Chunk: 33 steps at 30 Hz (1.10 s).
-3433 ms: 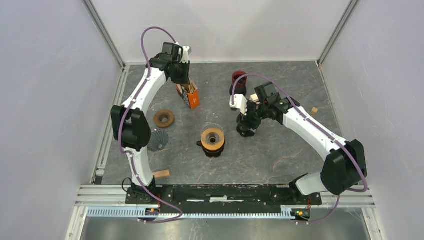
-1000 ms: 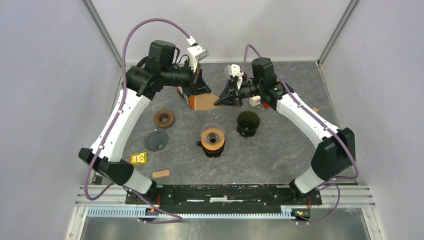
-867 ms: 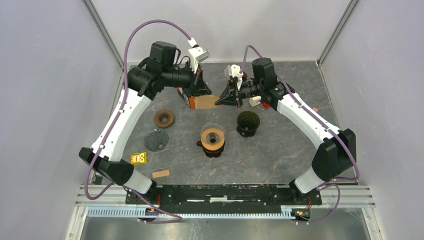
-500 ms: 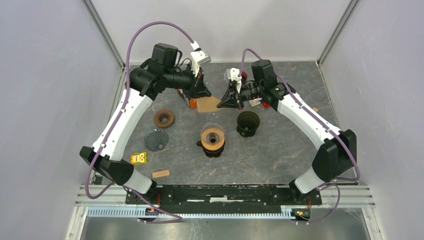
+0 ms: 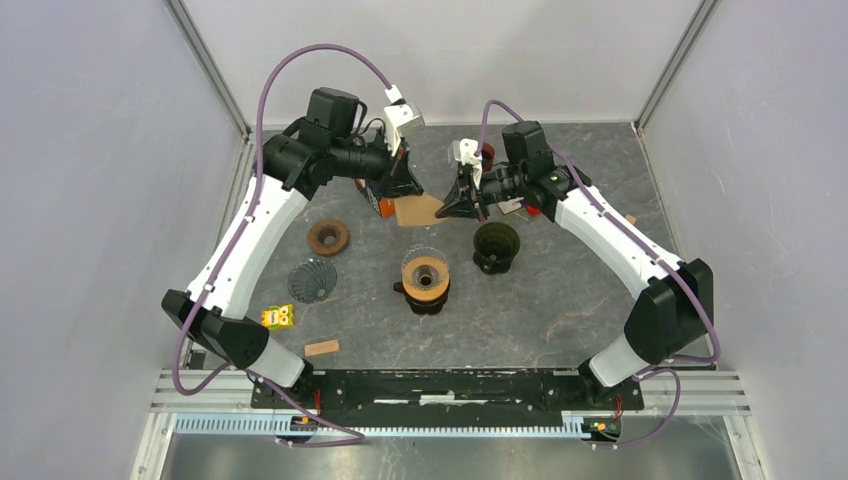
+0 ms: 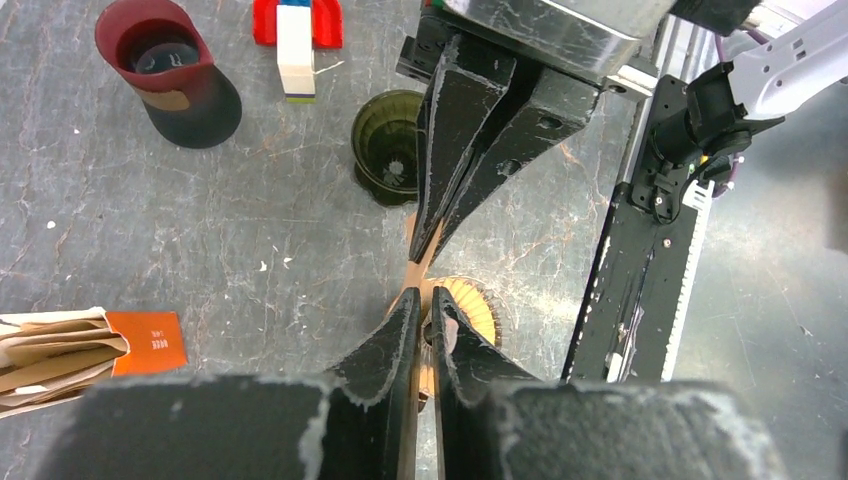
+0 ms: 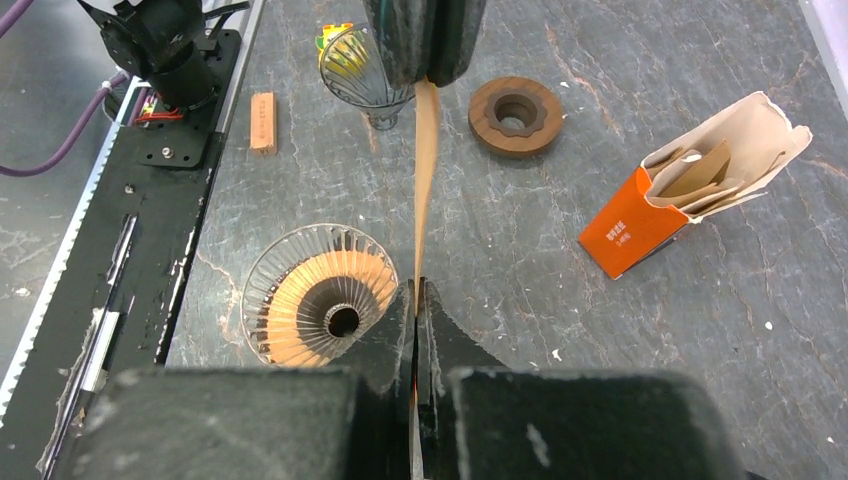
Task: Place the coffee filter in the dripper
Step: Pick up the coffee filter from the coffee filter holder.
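Note:
A flat brown coffee filter (image 5: 420, 211) hangs in the air between my two grippers, above the back middle of the table. My right gripper (image 7: 416, 288) is shut on its right edge, and the filter (image 7: 425, 160) runs edge-on from there to the left fingers. My left gripper (image 6: 421, 294) is shut, with the filter's edge pinched between its fingers. Below sit a clear ribbed dripper with an orange inside (image 5: 425, 275), a dark green dripper (image 5: 496, 245) and an empty clear dripper (image 5: 313, 280).
An orange box of filters (image 5: 385, 205) stands behind the left gripper. A brown ring (image 5: 328, 237), a yellow toy (image 5: 277, 317), a wood block (image 5: 322, 348) and a red cup (image 6: 165, 70) are also on the table. Toy bricks (image 6: 297, 40) lie near the cup.
The left jaws stay shut on the filter. The right gripper has shut on it. Both grippers and the filter have moved well up and across.

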Available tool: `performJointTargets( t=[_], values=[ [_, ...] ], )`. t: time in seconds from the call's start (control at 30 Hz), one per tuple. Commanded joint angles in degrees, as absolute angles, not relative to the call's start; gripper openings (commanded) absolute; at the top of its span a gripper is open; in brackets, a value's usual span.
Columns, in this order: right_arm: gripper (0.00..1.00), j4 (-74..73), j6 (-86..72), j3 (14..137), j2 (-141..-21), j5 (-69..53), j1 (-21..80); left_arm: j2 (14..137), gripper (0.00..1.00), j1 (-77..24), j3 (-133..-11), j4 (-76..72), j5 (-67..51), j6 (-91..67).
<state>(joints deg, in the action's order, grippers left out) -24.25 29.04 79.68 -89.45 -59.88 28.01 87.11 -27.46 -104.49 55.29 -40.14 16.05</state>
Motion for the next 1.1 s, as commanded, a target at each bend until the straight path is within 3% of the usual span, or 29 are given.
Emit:
performJointTargets(
  t=[0.0, 0.27, 1.07],
  values=[
    [0.0, -25.73, 31.49, 82.87, -88.06, -59.94, 28.15, 88.68, 0.14, -27.69, -105.57, 57.04, -40.43, 19.73],
    [0.0, -26.68, 32.46, 83.29, -87.91, -57.69, 28.3, 89.51, 0.08, -27.69, -106.34, 58.58, -41.38, 20.62],
    [0.0, -27.08, 35.25, 82.88, -87.38, -50.3, 29.74, 90.98, 0.09, -27.71, -104.9, 59.72, -47.53, 17.75]
  ],
)
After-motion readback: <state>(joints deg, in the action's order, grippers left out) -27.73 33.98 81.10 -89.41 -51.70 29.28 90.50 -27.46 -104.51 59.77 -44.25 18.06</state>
